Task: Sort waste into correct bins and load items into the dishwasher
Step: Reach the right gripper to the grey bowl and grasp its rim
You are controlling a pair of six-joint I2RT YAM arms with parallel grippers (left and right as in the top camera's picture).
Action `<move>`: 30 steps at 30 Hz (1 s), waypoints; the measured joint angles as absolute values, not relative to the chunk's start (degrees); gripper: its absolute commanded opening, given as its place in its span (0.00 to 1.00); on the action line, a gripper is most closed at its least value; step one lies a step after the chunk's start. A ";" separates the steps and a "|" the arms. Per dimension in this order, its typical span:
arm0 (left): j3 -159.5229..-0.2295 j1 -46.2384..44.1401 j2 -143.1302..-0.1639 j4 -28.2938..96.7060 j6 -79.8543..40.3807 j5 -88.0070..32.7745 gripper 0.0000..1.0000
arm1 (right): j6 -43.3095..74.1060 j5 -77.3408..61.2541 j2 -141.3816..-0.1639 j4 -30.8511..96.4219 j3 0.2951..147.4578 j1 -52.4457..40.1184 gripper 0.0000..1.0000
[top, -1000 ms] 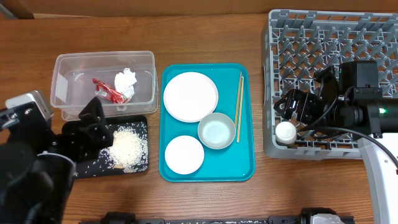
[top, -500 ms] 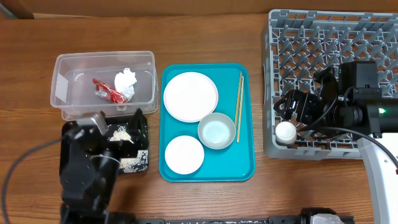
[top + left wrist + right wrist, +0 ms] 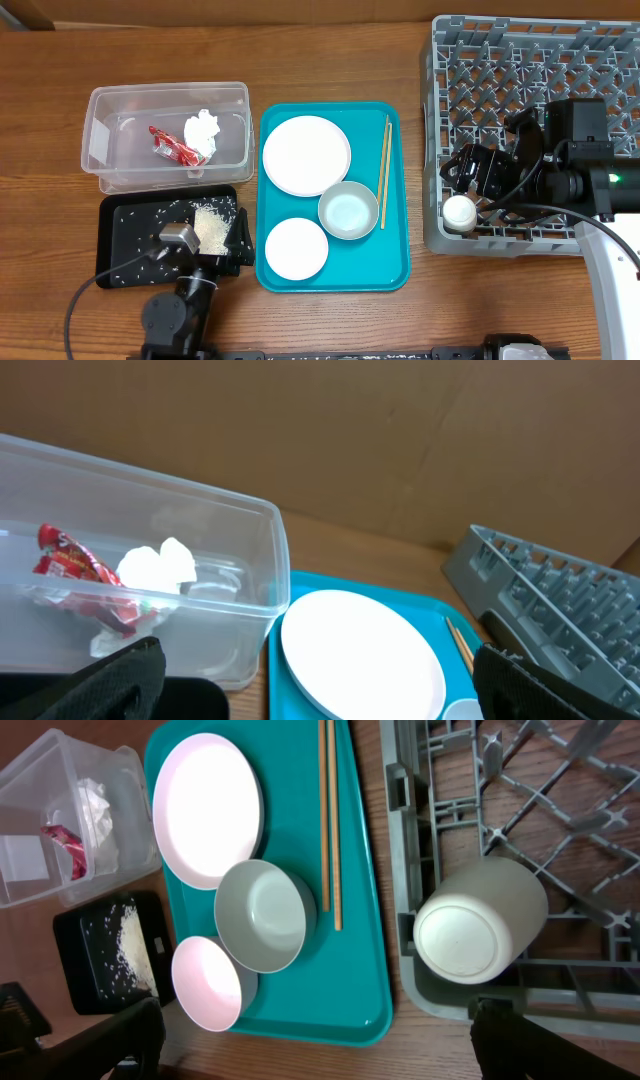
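- The small white cup (image 3: 480,920) is sitting inside the grey dish rack (image 3: 520,60), at the rack's near left corner, with a flat round end facing up toward the wrist camera.
- The right gripper (image 3: 315,1025) is hovering just above and beside the cup, with its two fingers spread wide apart. They are gripping nothing and are not touching the cup.
- The step in hand appears to be leaving the cup in the rack and going for the next dish.
- To do this well, the arm should lift straight up, away from the cup, so that neither finger is nudging it off its pegs.
- Only then should the arm swing left toward the teal tray (image 3: 395,270).
- On that tray, the thin wooden chopsticks (image 3: 384,170) are lying along the right edge, nearest the rack.
- The pale bowl (image 3: 348,211) is sitting between the large plate (image 3: 306,154) and the small white bowl, touching or overlapping both.
- Further left, the red wrapper (image 3: 172,145) and white tissue (image 3: 201,131) are lying together in the clear tub (image 3: 100,100).
- Rice grains (image 3: 210,228) are lying scattered in the black tray (image 3: 120,215).
- The left gripper (image 3: 320,675) is hanging low by the black tray's near right corner, its fingers wide apart and holding nothing.
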State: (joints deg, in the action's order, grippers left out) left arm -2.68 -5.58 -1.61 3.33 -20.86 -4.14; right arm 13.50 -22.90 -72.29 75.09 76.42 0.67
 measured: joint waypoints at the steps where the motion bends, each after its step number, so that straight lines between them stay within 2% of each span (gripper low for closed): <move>1: -1.72 -5.58 -1.17 3.70 -21.06 -4.12 1.00 | 13.50 -22.90 -72.29 75.07 76.42 0.67 1.00; 30: -0.58 -5.58 -0.91 4.19 -22.33 -4.12 1.00 | 13.45 -22.90 -72.31 74.46 76.42 0.67 1.00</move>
State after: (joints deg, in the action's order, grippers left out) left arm -0.58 -5.58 -0.91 4.19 -22.33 -4.12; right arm 13.45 -22.90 -72.31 74.46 76.42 0.67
